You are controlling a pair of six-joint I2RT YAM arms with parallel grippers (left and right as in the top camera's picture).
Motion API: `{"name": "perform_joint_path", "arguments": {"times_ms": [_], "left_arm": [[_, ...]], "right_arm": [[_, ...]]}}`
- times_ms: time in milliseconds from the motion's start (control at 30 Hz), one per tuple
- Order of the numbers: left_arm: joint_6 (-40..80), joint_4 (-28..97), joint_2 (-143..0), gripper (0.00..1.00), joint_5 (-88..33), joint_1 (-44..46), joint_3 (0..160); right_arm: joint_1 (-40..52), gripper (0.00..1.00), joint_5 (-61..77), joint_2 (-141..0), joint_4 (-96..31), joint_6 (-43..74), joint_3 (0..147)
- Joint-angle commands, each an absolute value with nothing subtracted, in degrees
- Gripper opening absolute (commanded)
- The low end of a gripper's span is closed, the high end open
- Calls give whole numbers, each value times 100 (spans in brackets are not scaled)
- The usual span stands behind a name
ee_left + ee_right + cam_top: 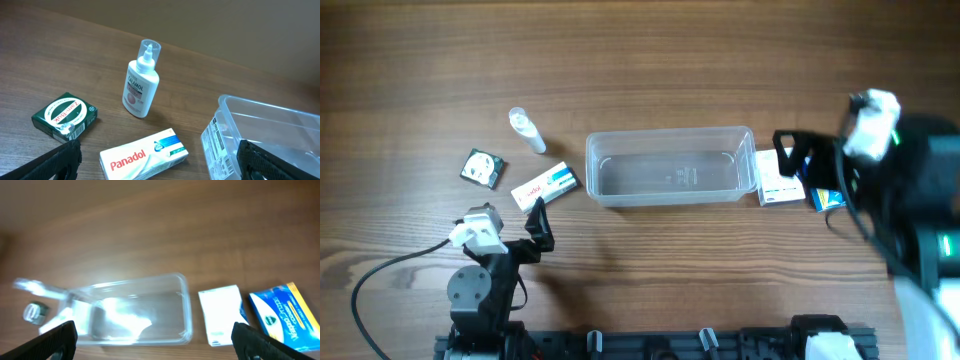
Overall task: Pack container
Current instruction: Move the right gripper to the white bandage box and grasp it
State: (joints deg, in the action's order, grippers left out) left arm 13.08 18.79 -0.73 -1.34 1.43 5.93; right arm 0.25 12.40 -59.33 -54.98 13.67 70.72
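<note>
Nearest, the left gripper (536, 222) hung with its fingers spread wide and nothing between them. Just beyond it lay a white Panadol carton with red and blue print (144, 157), and a dark green square Zam-Buk box (64, 114) to its left.

Mid-table sat the container, a clear plastic rectangular tub with rounded corners and a rim (650, 170), apparently empty. It looked light, its thin walls likely to flex, and slick enough to skid if nudged. The rim at a short end seemed the soundest hold.

Just beside its right end lay a white rectangular carton (777, 180), then a blue-and-yellow box (281, 311). The right gripper (790, 152) hovered there, equally wide and holding nothing.

Farther left stood a white Calamol bottle with a clear cap (140, 82). Bare wood beyond the tub left room to move.
</note>
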Motion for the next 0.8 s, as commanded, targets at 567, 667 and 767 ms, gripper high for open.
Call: {"name": "perform_joint_path", "arguments": {"times_ms": [567,667,767], "left_arm": [[1197,1857,-16,100,-56,148,569],[1197,1857,-16,100,-56,148,569],[1197,1857,-16,100,-56,148,569]], "right_arm": [[-600,100,255,-9435,-5850,587,6941],[-558,99,416,-9555,-5631,456,6670],[-558,100,652,-9570,-5380,305,6416]]}}
